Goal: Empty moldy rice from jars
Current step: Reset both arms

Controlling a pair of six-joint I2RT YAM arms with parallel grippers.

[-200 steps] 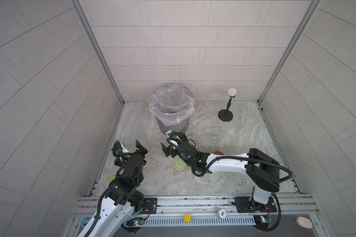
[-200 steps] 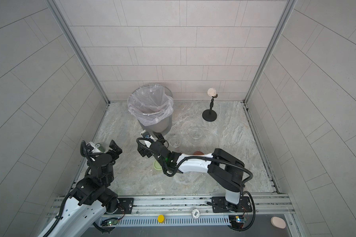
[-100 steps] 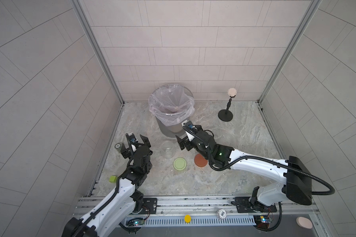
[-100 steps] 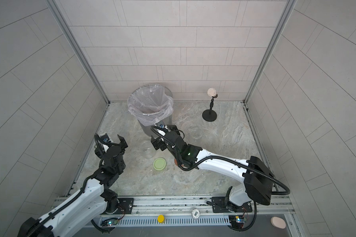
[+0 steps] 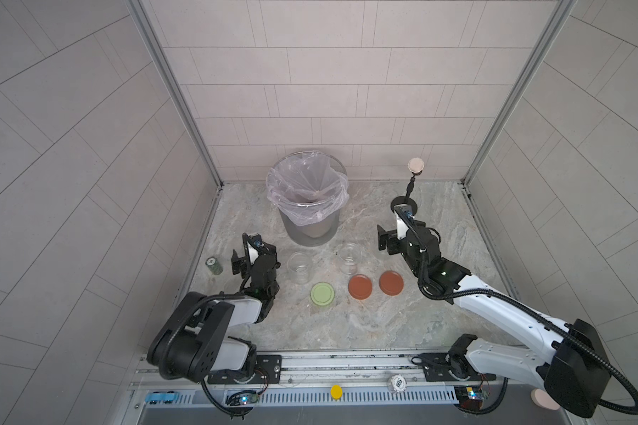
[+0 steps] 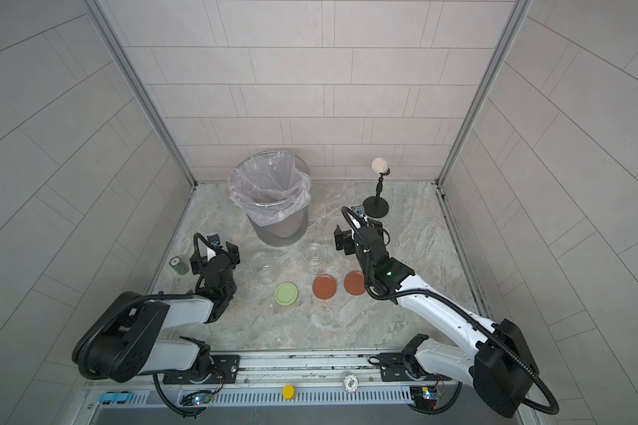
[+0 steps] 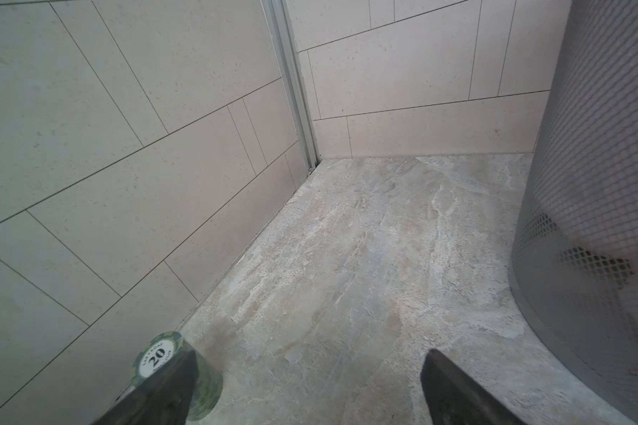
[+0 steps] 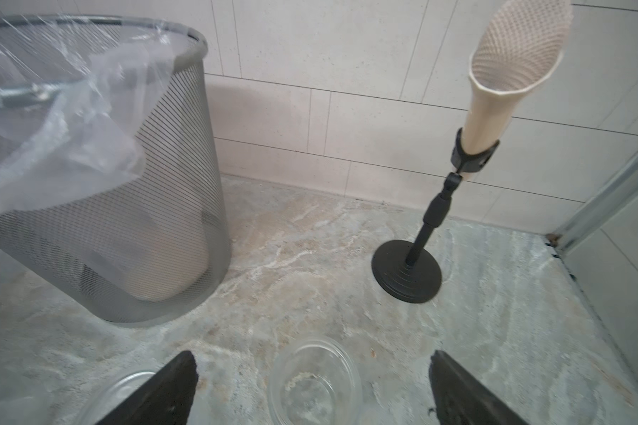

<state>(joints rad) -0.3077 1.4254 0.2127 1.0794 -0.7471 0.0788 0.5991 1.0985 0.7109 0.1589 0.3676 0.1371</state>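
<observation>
Near-right of the bin (image 8: pixel 199 165), inside the wide-open right end effector (image 8: pixel 312 353), we list one lidless jar (image 8: pixel 314 382) on the bench (image 8: pixel 310 257), a few grains inside. Second jar (image 5: pixel 349 257) and third jar (image 5: pixel 300 266), left of it: empty. Moldy rice (image 8: pixel 166 261): apparently bagged in the bin. Left end effector (image 7: pixel 310 353): open, empty. Our advice: centre on the glass, close gently, tip fully over the liner (image 8: pixel 70 128).

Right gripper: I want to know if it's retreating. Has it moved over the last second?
Yes. In a top view the right gripper has swung from in front of the bin to the robot's right, ending beside the black stand.
</observation>
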